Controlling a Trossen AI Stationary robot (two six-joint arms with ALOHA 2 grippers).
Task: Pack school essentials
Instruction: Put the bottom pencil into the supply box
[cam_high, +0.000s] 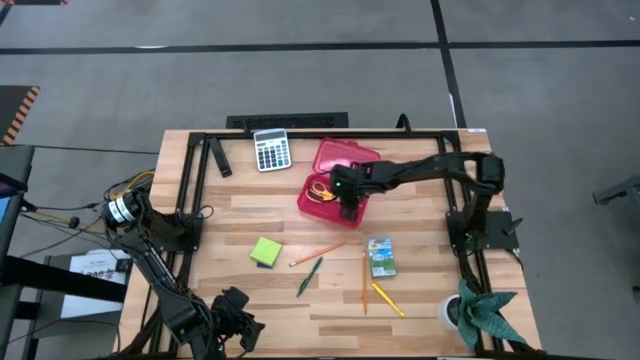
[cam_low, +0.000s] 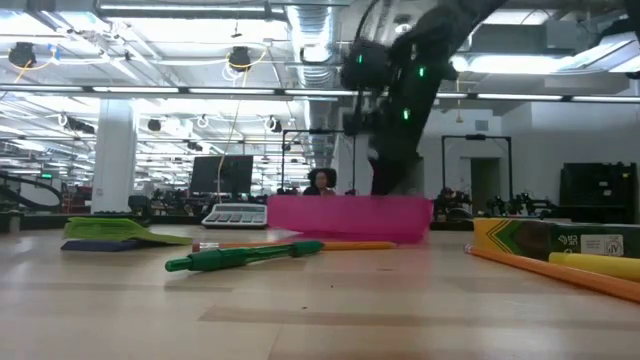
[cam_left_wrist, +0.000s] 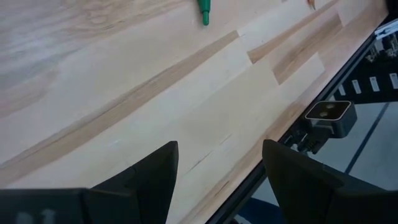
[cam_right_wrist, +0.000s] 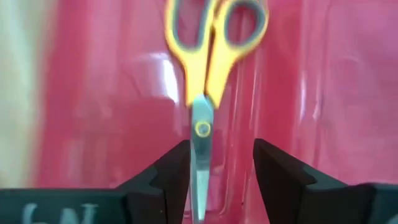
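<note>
My right gripper (cam_high: 349, 207) (cam_right_wrist: 217, 171) is open and reaches down into the red translucent case (cam_high: 322, 206) (cam_low: 350, 217). The yellow-handled scissors (cam_high: 319, 188) (cam_right_wrist: 208, 50) lie in the case, blades (cam_right_wrist: 201, 143) between my right fingers. On the table lie the lime-green sticky-note pad (cam_high: 266, 251), an orange pencil (cam_high: 320, 251), the dark green pen (cam_high: 309, 277) (cam_low: 245, 257), the green-blue carton (cam_high: 381, 256), and two more pencils (cam_high: 365, 285) (cam_high: 388, 299). My left gripper (cam_high: 232, 318) (cam_left_wrist: 217, 168) waits open at the near-left edge. My right gripper comes from above with the scissors' blades (cam_right_wrist: 201, 149) standing between its open fingers, close beside one finger (cam_right_wrist: 174, 174) and apart from the other. Whether that finger touches the blades I cannot tell. The scissors rest on the floor of the case.
The case's open lid (cam_high: 345, 157) lies toward the far edge, beside the grey-white calculator (cam_high: 271, 150). A potted plant (cam_high: 480, 312) stands at the near-right corner. Black frame rails run along the table's left and right sides. Bare wood lies around the pad at centre-left.
</note>
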